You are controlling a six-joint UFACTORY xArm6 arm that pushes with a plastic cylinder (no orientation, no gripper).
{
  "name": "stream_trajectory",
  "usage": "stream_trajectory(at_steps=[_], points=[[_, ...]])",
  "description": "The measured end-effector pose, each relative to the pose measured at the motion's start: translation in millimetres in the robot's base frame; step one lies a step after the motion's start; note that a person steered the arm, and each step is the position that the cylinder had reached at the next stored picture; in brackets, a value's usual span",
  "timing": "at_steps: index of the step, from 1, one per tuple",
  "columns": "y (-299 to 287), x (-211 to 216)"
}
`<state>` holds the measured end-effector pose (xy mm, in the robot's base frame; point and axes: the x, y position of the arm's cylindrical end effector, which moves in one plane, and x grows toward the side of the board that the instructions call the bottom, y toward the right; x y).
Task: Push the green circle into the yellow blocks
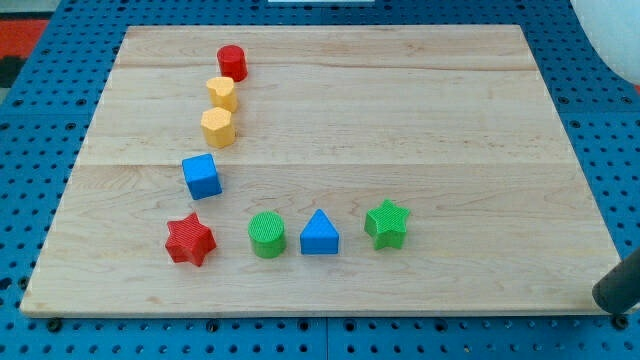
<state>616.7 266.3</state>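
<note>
The green circle (267,235) stands near the view's bottom edge of the wooden board (420,120), left of centre. Two yellow blocks stand up the left side: a heart-like one (222,93) and a hexagon (218,127), touching or nearly touching. A blue cube (202,176) lies between the green circle and the yellow blocks. My tip (604,297) shows as a dark rod end at the view's bottom right, off the board's corner and far to the right of all blocks.
A red cylinder (232,62) stands just above the yellow heart. A red star (190,240) is left of the green circle, a blue triangle (320,234) right of it, then a green star (387,223). Blue pegboard surrounds the board.
</note>
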Motion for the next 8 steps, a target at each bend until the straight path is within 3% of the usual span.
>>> stream_trajectory(at_steps=[3,5,6,8], points=[[-14,-2],[-104,2],[-210,2],[-285,-44]])
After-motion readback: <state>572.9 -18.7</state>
